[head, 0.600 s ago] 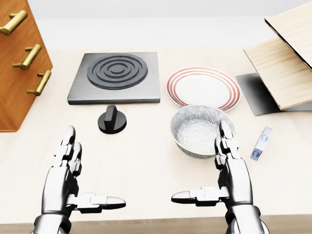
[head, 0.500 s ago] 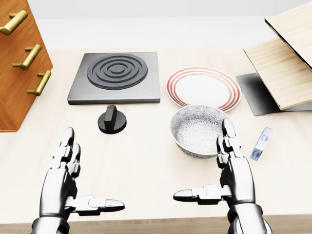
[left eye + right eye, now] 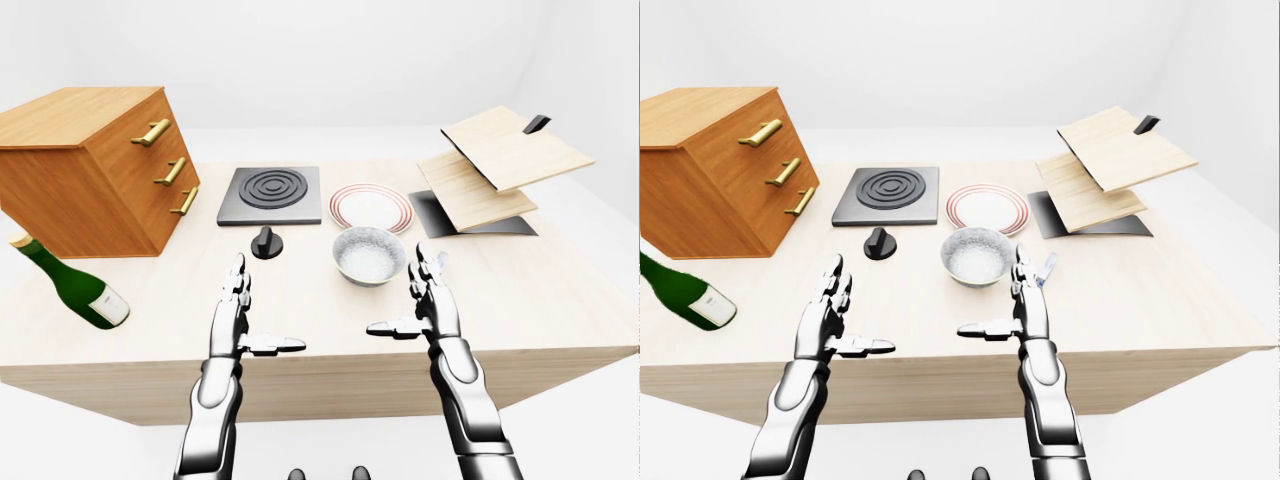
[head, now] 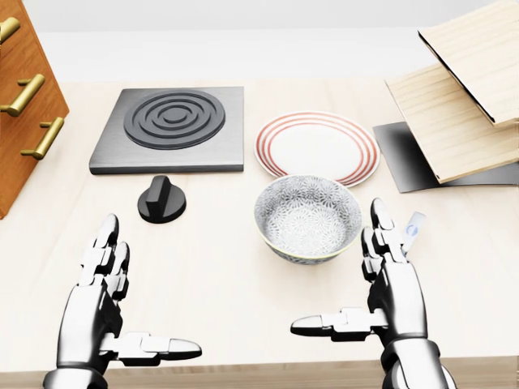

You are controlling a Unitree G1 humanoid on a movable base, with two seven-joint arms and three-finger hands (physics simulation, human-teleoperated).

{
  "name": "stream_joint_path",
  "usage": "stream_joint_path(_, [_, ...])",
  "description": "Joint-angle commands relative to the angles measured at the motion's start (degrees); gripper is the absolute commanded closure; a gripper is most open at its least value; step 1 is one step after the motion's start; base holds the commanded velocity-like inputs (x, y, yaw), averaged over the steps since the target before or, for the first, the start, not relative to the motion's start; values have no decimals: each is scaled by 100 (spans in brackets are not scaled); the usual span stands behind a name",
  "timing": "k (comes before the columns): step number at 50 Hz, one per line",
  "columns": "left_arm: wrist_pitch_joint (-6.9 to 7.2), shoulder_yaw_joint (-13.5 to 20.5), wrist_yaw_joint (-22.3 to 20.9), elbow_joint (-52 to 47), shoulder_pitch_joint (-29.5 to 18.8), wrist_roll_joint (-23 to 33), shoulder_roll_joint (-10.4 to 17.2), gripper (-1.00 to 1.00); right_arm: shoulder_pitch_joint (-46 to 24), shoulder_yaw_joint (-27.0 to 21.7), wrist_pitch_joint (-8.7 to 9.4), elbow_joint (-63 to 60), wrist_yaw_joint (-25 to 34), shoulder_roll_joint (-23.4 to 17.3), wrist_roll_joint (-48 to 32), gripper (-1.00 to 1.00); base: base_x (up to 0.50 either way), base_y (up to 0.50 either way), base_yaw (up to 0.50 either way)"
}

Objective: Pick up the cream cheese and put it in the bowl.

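The cream cheese, a small flat white and blue pack, lies on the light wooden table to the right of the patterned grey bowl. My right hand is open, fingers pointing up the head view and thumb stretched left. Its fingertips stand just left of the pack, between it and the bowl, and cover its lower end. My left hand is open too, at the lower left of the head view, holding nothing. The bowl is empty.
A red-rimmed plate lies above the bowl, with a black hob plate and a black knob to its left. A wooden drawer chest and a green bottle are far left. Stacked wooden boards stand right.
The whole picture has shifted left, so the camera has moved right. The right hand's fingertips now stand closer to the cream cheese. Both hands stay open.
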Motion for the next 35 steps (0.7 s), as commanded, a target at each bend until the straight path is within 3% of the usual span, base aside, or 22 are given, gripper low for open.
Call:
stream_joint_path(1, [30,31,-65,-50,33,-39,11,-100,47,34,44,-58,22,10,-35,-100,0,-22,0])
stream_joint_path(17, [51,84,-125,-16,12,-123,18,-100,110,31,3,-166,-13,14,-92,-100,0,-22,0])
stream_joint_path(35, [173,142,-197,-22,-19,-262,33,-100,39,-3,-73,14,-2,-10,-127,-100,0,-22,0])
